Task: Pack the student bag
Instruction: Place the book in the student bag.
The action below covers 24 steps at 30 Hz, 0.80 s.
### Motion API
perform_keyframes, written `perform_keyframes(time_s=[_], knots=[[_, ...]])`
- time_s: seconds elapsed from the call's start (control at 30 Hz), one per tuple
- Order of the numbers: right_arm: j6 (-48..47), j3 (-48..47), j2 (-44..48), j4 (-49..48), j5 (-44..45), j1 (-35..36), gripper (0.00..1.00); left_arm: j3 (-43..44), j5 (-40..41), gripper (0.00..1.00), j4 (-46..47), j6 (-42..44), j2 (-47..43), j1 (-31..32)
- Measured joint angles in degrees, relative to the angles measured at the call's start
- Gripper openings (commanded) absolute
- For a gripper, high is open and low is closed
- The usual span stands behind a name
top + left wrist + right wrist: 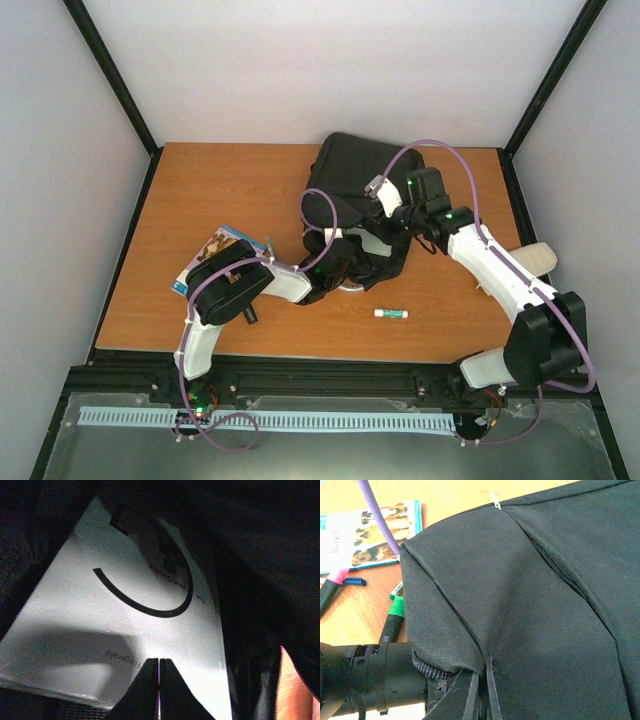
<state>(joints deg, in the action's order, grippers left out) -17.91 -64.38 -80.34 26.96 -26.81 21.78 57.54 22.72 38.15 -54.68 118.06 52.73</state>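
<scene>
Right gripper [481, 690] is pinching the rim of the student bag [350, 165] by the table's [220, 190] far edge, we reckon to keep it open for the left gripper [159, 680], pressed together over the white book [125, 625] inside.

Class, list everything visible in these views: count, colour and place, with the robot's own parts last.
student bag: one, black, far middle of the table.
white book: one, black lettering, inside the bag.
dog book: one, blue-edged, left of bag, partly under left arm.
pink marker: one, beside dog book.
green marker: one, beside the bag.
blue pen or cap: one, beside pink marker.
glue stick: one, white with green end, near side of bag.
beige flat item: one, right edge, partly under right arm.
table: one, brown wood.
left fingers: black, shut, over the white book.
right fingers: black, shut on the bag's fabric.
</scene>
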Motion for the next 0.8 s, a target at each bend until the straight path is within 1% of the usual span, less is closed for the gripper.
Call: perform_keyframes(time_s=[0.1,0.17,0.33,0.5,0.67,0.8], knots=[[0.09,0.00,-0.07,-0.13,0.04,-0.31,0.03,-0.39,-0.83,0.01,0.72,0.50,-0.17,0.00],[0.20,0.00,-0.15,-0.17,0.04,-0.33,0.03,-2.14,-1.81,0.01,1.09,0.79,-1.38,0.04],[0.42,0.00,-0.57,-0.17,0.07,-0.39,0.03,-7.56,-4.87,0.01,0.87,1.14,-6.78,0.92],[0.87,0.00,-0.57,-0.24,0.07,-0.39,0.03,-11.34,-7.65,0.01,0.79,0.24,-11.76,3.65],[1.53,0.00,-0.70,-0.22,-0.20,-0.42,0.03,-11.65,-8.98,0.01,1.44,-3.41,-11.39,6.51],[1.88,0.00,-0.72,-0.22,-0.39,-0.44,0.03,-10.84,-8.94,0.01,3.21,-8.50,-7.45,7.04]])
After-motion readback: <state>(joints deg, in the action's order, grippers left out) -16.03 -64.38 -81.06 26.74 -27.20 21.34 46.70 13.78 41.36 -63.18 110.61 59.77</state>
